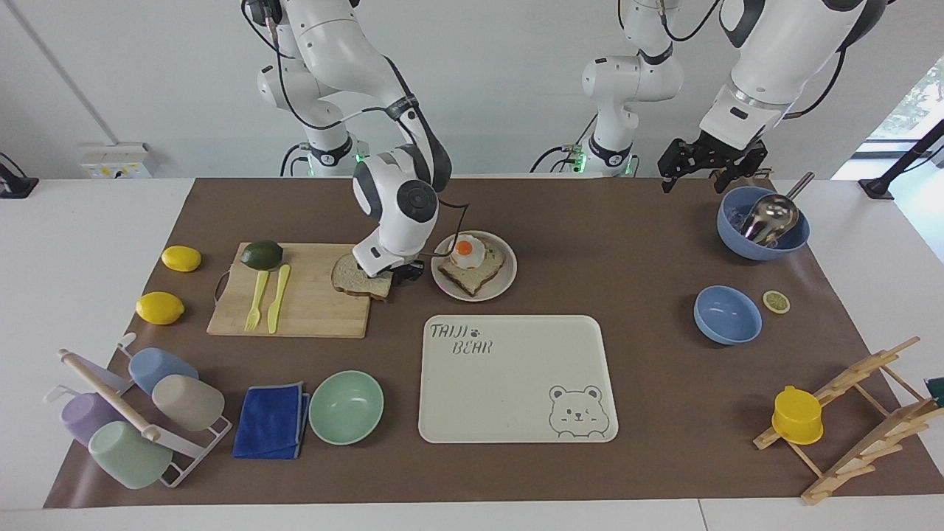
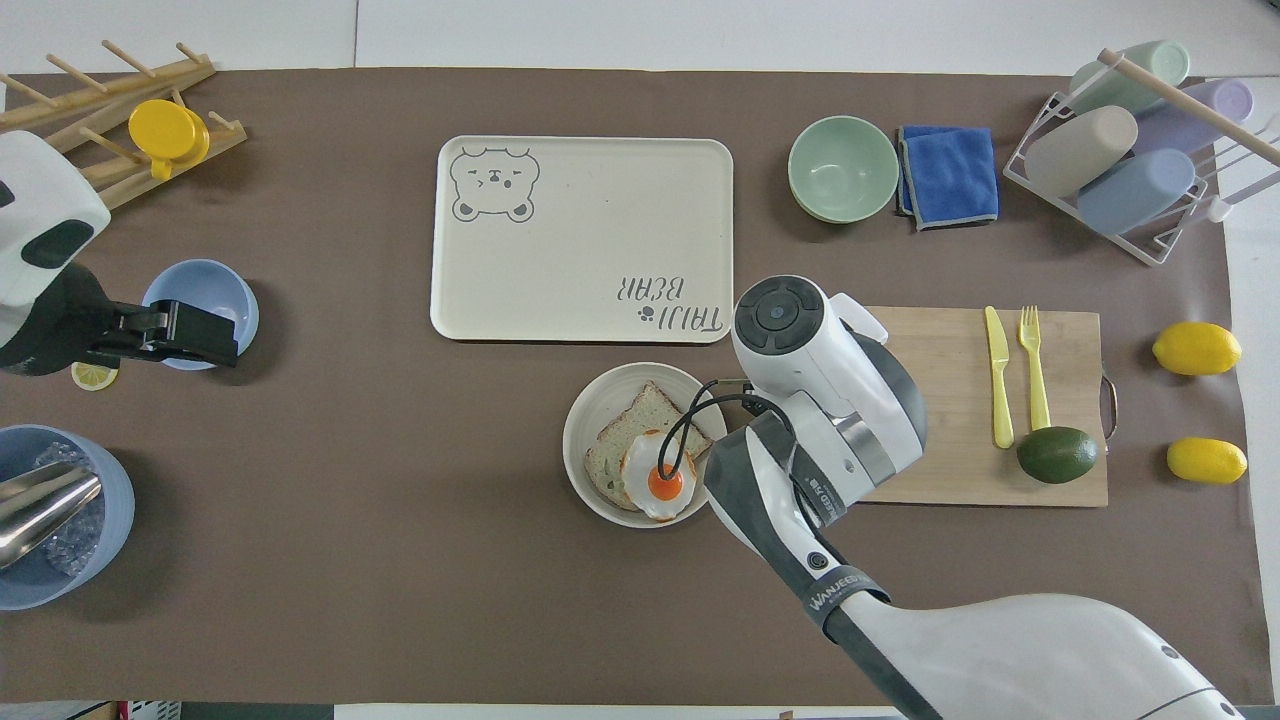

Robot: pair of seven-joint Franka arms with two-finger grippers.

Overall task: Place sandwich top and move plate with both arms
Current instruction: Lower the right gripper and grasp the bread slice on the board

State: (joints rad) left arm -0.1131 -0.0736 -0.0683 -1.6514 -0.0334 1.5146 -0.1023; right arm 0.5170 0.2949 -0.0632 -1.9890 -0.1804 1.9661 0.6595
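Wooden cutting board point(image 1: 295, 299), glossy metal scoop point(image 1: 771, 215).

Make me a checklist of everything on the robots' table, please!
Surface: brown mat over a white table.
Job's things: plain pale bread slice on the wooden cutting board's edge; round beige plate beside it holds fried-egg toast.
Clutter: cream bear-printed tray, mint green bowl, blue cloth, yellow fork and knife, avocado, two lemons, cup rack, two blue bowls, metal scoop, lemon slice, wooden rack with yellow cup.
Grippers: right tool down at the bread slice; left tool waits over the mat by the scoop bowl.
Cables: black cable loops off the right wrist.
Surroundings: white wall, wall socket.
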